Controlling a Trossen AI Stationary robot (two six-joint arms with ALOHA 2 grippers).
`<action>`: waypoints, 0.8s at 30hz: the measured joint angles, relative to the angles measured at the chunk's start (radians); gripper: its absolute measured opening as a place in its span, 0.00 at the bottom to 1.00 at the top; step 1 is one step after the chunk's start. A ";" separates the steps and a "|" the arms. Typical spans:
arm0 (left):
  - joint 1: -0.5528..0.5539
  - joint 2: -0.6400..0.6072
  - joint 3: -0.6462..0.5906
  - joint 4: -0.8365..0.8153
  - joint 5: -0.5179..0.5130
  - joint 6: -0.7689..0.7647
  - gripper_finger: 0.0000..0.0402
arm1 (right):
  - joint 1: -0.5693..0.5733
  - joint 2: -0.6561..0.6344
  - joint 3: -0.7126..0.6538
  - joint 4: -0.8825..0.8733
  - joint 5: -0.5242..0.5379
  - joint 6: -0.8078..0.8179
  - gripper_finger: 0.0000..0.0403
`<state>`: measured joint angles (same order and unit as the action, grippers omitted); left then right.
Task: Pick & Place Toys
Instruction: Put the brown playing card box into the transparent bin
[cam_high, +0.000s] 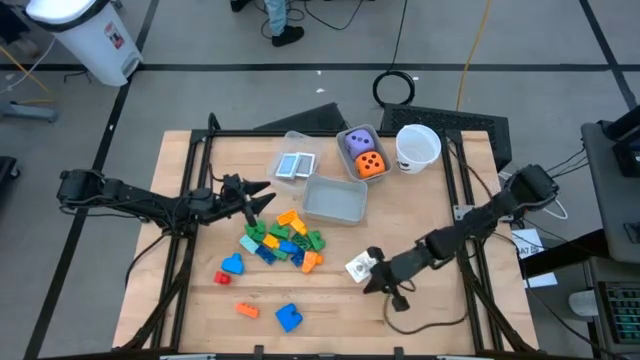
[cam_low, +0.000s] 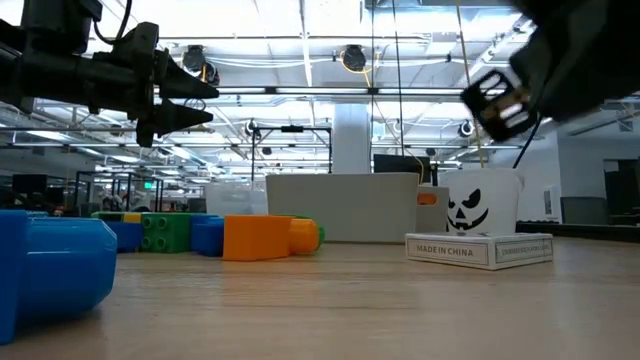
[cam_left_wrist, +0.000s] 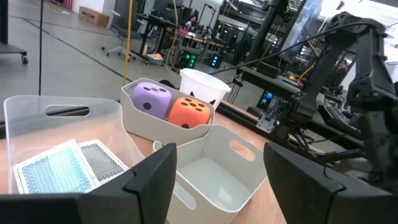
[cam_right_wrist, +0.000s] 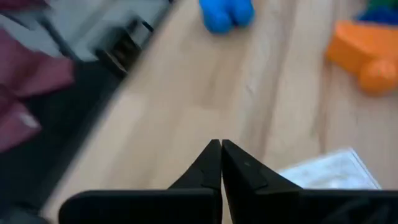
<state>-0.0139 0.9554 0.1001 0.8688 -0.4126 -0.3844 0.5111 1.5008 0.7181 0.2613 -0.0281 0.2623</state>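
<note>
A heap of coloured blocks (cam_high: 283, 240) lies mid-table, with loose blue (cam_high: 232, 265), red (cam_high: 222, 279), orange (cam_high: 247, 311) and blue (cam_high: 289, 318) blocks nearer the front. A white card pack (cam_high: 357, 266) lies flat on the wood. A purple die (cam_left_wrist: 152, 98) and an orange die (cam_left_wrist: 189, 112) sit in a grey bin (cam_high: 362, 153). More cards (cam_left_wrist: 62, 168) lie in another bin (cam_high: 296, 165). My left gripper (cam_left_wrist: 217, 180) hovers open and level, left of the heap, empty. My right gripper (cam_right_wrist: 221, 144) is shut and empty, raised just beside the card pack (cam_right_wrist: 329, 173).
An empty grey bin (cam_high: 335, 200) stands behind the heap, within the left gripper's view (cam_left_wrist: 217, 171). A white cup (cam_high: 417, 147) stands at the back right. Bare wood lies along the table's front and right parts. Black frame rails (cam_high: 190, 200) run along both sides.
</note>
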 joint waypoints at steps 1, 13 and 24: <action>0.000 0.000 0.000 0.000 0.000 -0.003 0.61 | -0.005 0.024 0.017 -0.035 0.002 -0.014 0.00; 0.000 0.000 0.000 -0.003 0.000 0.005 0.61 | -0.067 0.162 0.084 -0.193 0.041 -0.155 0.00; 0.000 0.000 0.000 -0.003 0.000 0.005 0.61 | -0.127 0.182 0.084 -0.114 0.132 -0.186 0.00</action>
<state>-0.0138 0.9554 0.1001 0.8654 -0.4129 -0.3790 0.3836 1.6827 0.8024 0.1471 0.1043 0.0762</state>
